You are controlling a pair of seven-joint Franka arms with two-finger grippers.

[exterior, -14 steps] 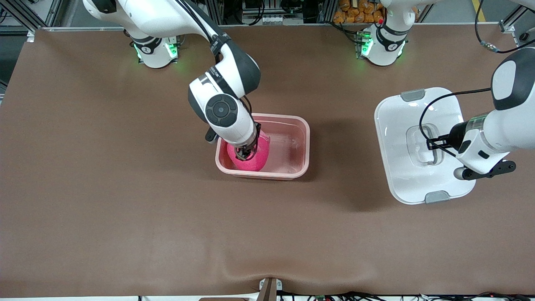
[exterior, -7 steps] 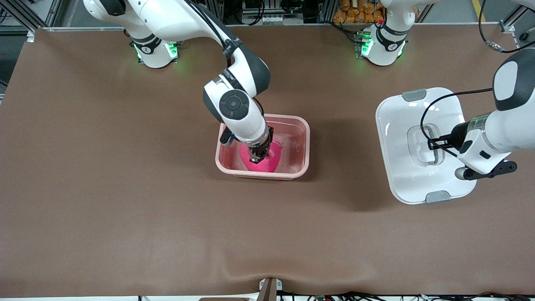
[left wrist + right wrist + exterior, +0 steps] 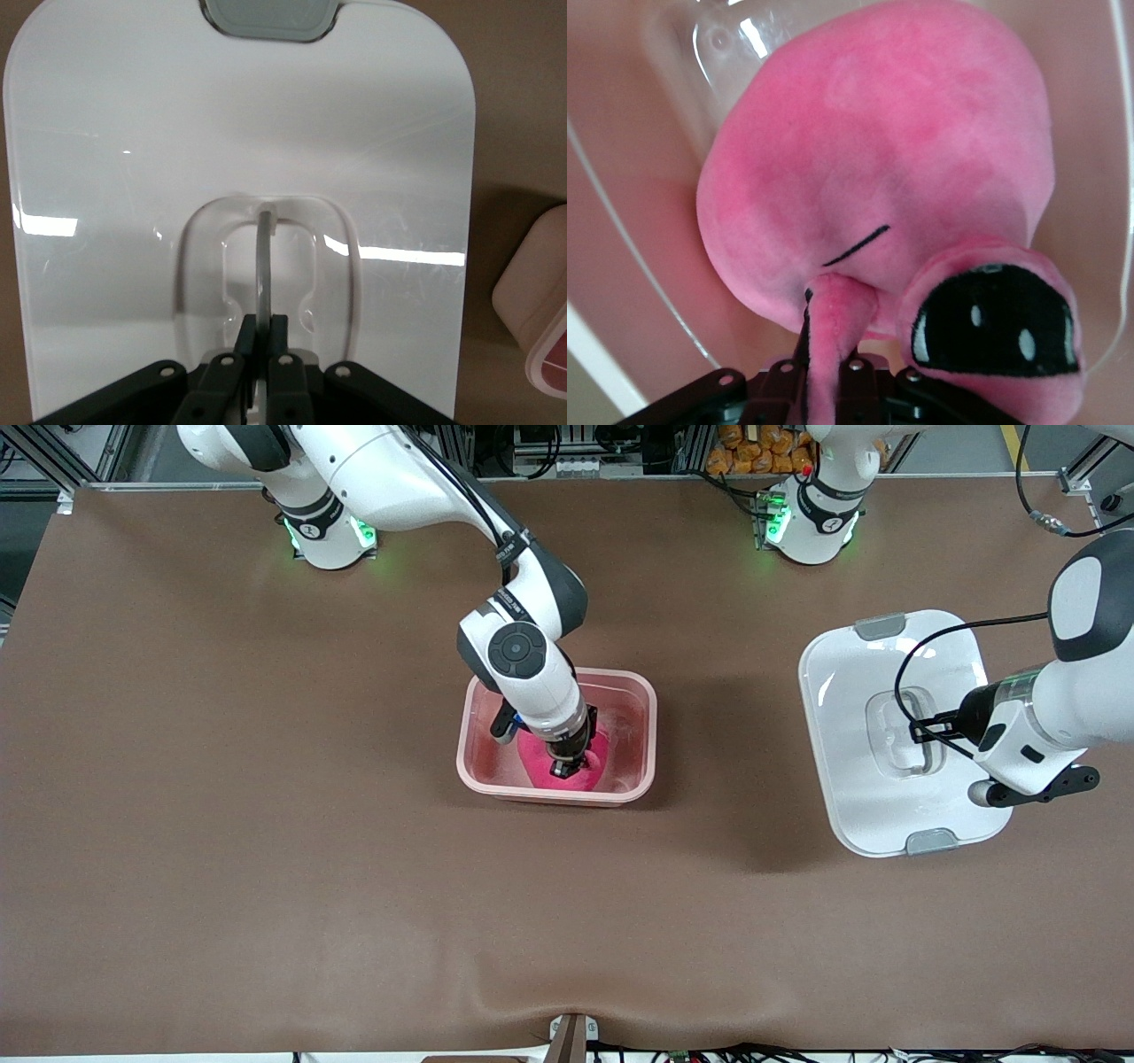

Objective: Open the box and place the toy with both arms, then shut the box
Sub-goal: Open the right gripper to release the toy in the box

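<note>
The pink box (image 3: 649,731) stands open in the middle of the table. My right gripper (image 3: 567,767) reaches down into it, shut on a fold of the hot-pink toy (image 3: 539,769). In the right wrist view the toy (image 3: 904,159) hangs from the right gripper (image 3: 833,354) with one dark eye showing, against the box wall (image 3: 620,266). The white lid (image 3: 850,691) is off the box, over the table toward the left arm's end. My left gripper (image 3: 917,731) is shut on the thin rib of the lid's centre handle, which shows in the left wrist view as lid (image 3: 133,177) and left gripper (image 3: 262,332).
The lid carries two grey clips (image 3: 880,626) (image 3: 930,840). A corner of the box (image 3: 540,292) shows in the left wrist view. Brown table mat (image 3: 266,824) stretches around the box. A mount (image 3: 571,1036) sits at the table's near edge.
My right gripper has carried the toy across the box toward the left arm's end and lower into it. The left gripper and lid have shifted only slightly.
</note>
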